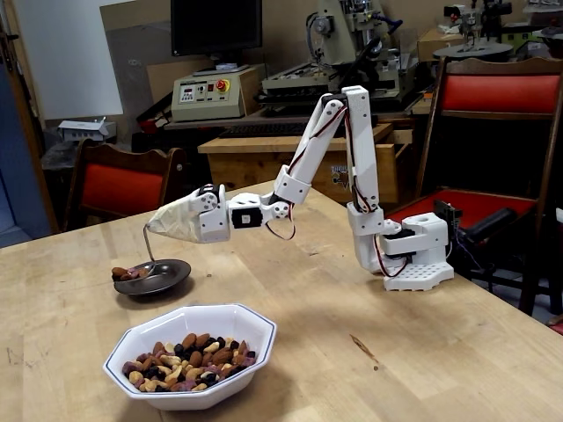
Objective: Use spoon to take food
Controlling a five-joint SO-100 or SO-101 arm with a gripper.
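My gripper is wrapped in beige tape and shut on the upper end of the spoon. The thin handle hangs down from it. The spoon's bowl carries a few pieces of food and hovers at the left rim of the dark round saucer. More food, a heap of almonds, cashews and dark dried fruit, fills the white octagonal bowl near the table's front edge. The gripper is behind and above that bowl.
The arm's white base stands on the wooden table at the right. Red chairs stand behind the table at the left and right. Workshop machines fill the background.
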